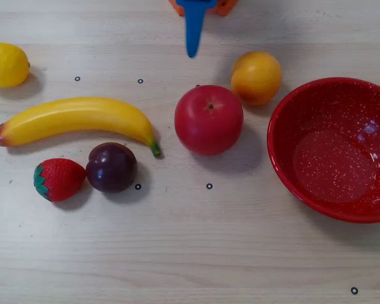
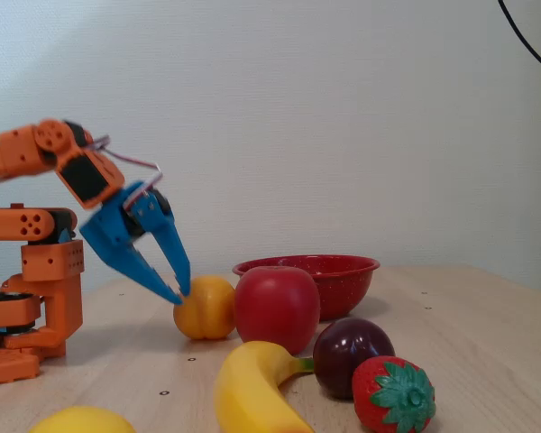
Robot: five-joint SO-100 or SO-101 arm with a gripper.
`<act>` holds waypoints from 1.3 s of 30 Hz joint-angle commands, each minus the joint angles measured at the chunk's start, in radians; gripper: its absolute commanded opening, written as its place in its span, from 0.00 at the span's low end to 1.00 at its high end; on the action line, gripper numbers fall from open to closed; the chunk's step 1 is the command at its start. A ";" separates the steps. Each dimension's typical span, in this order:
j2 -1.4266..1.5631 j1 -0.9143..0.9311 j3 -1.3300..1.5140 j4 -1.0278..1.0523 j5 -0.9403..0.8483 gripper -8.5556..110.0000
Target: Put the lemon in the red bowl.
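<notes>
The lemon (image 1: 6, 64) lies at the far left edge of the overhead view, and its top shows at the bottom left of the fixed view (image 2: 81, 420). The red bowl (image 1: 285, 101), speckled white, sits empty at the right; in the fixed view the red bowl (image 2: 343, 281) stands behind the apple. My blue gripper (image 1: 191, 53) reaches in from the top centre, far from the lemon. In the fixed view the gripper (image 2: 180, 294) hangs in the air, tips together, holding nothing, just left of the orange-yellow fruit.
A red apple (image 1: 208, 120) sits mid-table with an orange-yellow fruit (image 1: 256, 76) behind it. A banana (image 1: 76, 120), a plum (image 1: 111, 166) and a strawberry (image 1: 57, 178) lie between the lemon and the apple. The orange arm base (image 2: 27, 307) stands at the left.
</notes>
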 commanded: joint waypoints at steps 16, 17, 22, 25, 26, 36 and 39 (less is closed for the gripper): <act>-0.704 -0.267 -0.805 0.367 0.268 0.07; -0.761 -0.288 -0.861 0.383 0.281 0.07; -0.954 -0.391 -1.075 0.417 0.357 0.07; -1.039 -0.449 -1.181 0.440 0.420 0.07; -1.060 -0.469 -1.210 0.446 0.443 0.07; -1.324 -0.650 -1.525 0.574 0.649 0.07; -1.402 -0.696 -1.621 0.609 0.690 0.07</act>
